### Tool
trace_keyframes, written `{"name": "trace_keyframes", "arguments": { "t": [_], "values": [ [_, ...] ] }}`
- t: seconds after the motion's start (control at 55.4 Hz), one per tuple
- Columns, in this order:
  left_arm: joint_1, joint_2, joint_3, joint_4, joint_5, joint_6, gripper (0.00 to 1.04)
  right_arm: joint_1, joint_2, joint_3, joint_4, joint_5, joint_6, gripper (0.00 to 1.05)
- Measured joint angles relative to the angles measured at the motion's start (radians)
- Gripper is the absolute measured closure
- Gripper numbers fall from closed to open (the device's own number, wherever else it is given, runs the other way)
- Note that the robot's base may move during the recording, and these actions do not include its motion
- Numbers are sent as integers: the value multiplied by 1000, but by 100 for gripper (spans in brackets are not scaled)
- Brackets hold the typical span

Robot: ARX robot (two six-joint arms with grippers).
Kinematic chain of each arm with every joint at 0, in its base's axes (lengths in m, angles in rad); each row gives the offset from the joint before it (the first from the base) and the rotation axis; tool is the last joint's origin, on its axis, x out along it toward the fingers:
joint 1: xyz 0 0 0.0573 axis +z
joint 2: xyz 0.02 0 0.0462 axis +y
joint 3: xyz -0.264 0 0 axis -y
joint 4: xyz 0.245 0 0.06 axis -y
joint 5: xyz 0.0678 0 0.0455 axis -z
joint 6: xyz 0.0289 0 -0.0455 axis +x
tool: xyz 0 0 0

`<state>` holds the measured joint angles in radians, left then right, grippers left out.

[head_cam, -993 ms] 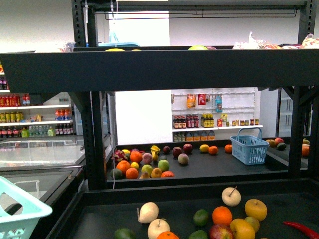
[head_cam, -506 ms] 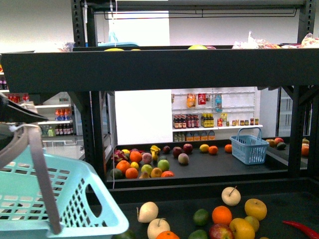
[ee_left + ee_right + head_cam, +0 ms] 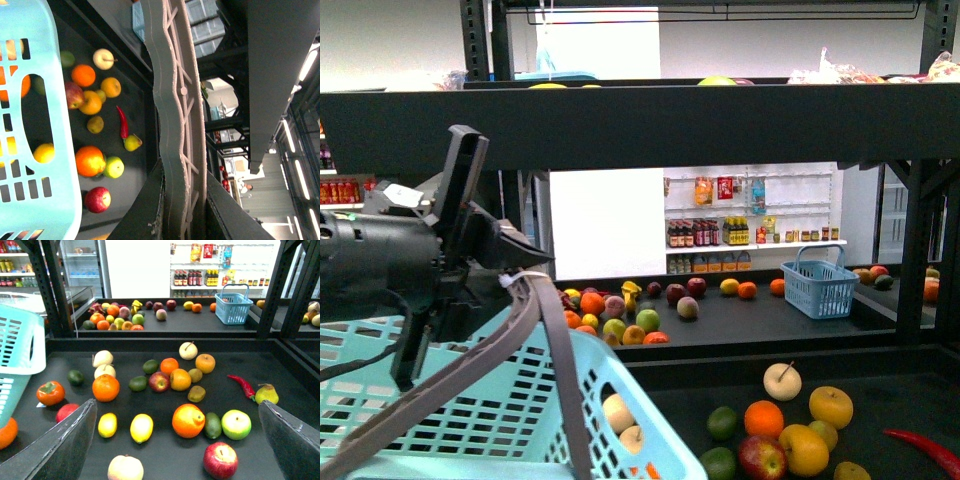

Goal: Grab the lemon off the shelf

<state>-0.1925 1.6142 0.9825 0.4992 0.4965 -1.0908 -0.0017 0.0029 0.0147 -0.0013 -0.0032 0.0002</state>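
Note:
Two small yellow oval lemons (image 3: pixel 107 424) (image 3: pixel 141 427) lie side by side on the black shelf deck (image 3: pixel 280 365), among mixed fruit. My right gripper (image 3: pixel 176 404) hangs open over that deck, and the lemons sit near its one finger (image 3: pixel 55 445). The left gripper (image 3: pixel 180 210) is shut on the grey basket handle (image 3: pixel 172 115) of a turquoise basket (image 3: pixel 470 420). In the front view that left gripper (image 3: pixel 510 265) holds the basket up at the left, hiding part of the fruit. One lemon (image 3: pixel 44 153) shows beside the basket wall (image 3: pixel 50 75).
Oranges (image 3: pixel 105 387) (image 3: pixel 188 420), a red apple (image 3: pixel 220 460), a green apple (image 3: pixel 236 424), a red chilli (image 3: pixel 243 385) and a pear (image 3: pixel 266 393) surround the lemons. The upper shelf deck (image 3: pixel 720 125) spans overhead. A blue basket (image 3: pixel 819 285) stands on the rear shelf.
The left arm has risen and swung right, carrying the turquoise basket further into the front view, where it now covers the lower left fruit.

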Motion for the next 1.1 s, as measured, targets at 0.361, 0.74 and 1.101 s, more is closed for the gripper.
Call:
{"name": "trace_keyframes", "arguments": {
  "t": [0.361,0.74,1.101],
  "values": [
    [-68,31,14,38,-29,-14,92,0,0,0,0,0,0,7],
    [-95,31,14,55,-18,-6,92,-5,109,31,-149,-25,160,7],
    [-95,32,14,55,-22,0,92,-182,1056,303,346,-160,185,7]
  ]
}}
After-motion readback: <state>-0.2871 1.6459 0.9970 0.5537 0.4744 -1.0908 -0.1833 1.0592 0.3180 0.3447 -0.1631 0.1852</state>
